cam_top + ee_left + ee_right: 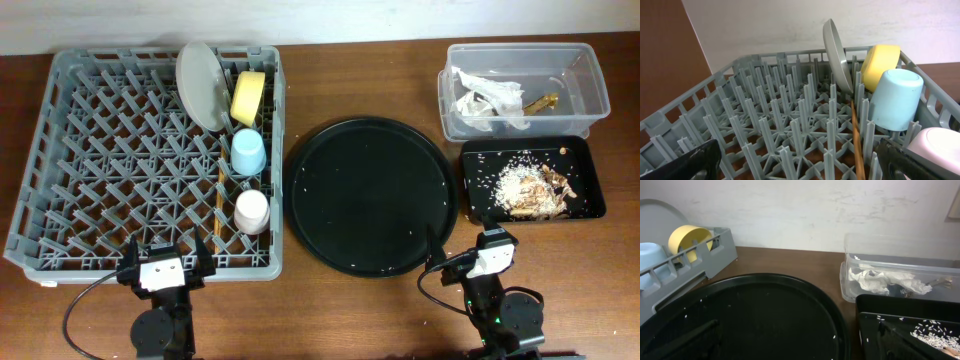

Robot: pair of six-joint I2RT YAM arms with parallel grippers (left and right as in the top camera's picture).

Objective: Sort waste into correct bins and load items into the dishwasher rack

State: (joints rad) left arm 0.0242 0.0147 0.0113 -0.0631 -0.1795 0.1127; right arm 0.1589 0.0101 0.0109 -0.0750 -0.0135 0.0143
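Note:
The grey dishwasher rack (pixel 30 200) holds the grey plate (pixel 203 85), yellow bowl (pixel 248 97), blue cup (pixel 248 152), pink-white cup (pixel 251 210) and chopsticks (pixel 219 205) along its right side. The clear tub (pixel 520 48) holds the white napkin (pixel 487 100) and gold wrapper (pixel 543 102). The shallow black tray (pixel 595 175) holds food scraps and rice (pixel 535 188). My left gripper (pixel 167 252) is open and empty at the rack's near edge (pixel 800 167). My right gripper (pixel 468 248) is open and empty between the round tray and the black tray (pixel 795 345).
The large round black tray (pixel 370 190) lies in the middle with a few rice grains on it. The brown table runs to a pale wall behind. The rack's left part is bare pegs (pixel 765 110).

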